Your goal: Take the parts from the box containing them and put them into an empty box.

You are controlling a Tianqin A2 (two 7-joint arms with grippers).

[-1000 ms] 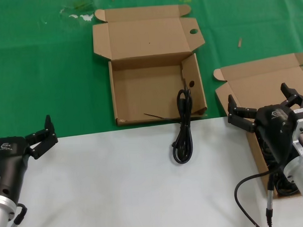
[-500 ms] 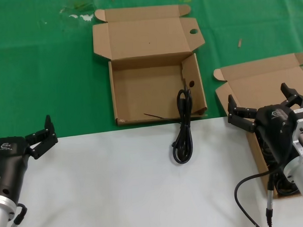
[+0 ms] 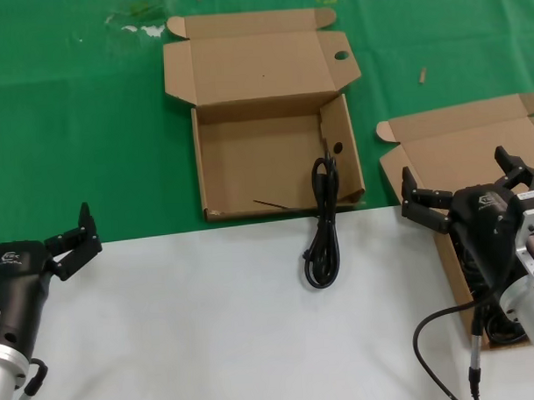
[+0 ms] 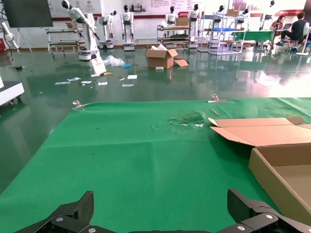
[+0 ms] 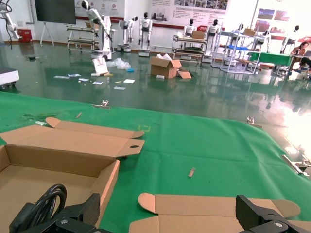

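A green cloth [image 3: 71,128] covers the far half of the work surface, and a white tabletop [image 3: 210,334] takes the near half; behind it, the wrist views show a large hall with a glossy floor, racks and other robots.

The empty box [image 3: 274,156] sits on the green cloth at the middle, lid folded back flat, with one round hole through its lid tab and another through its right side wall. Its floor is bare brown corrugated cardboard. One cable bundle [image 3: 323,224], a long narrow loop of thin glossy black cord, lies draped over the near right corner of this box: its upper end rests inside against the right wall, and its lower end lies out on the white tabletop.

The box containing the parts [image 3: 463,171] stands at the right edge, lid open with a small rounded ear tab; the right arm covers most of its inside, and dark cord shows there below the gripper.

The right gripper [image 3: 464,184] hovers over that box with its fingers spread wide, holding nothing. The left gripper [image 3: 71,242] hangs at the near left, above the border of cloth and tabletop, also spread wide and empty.
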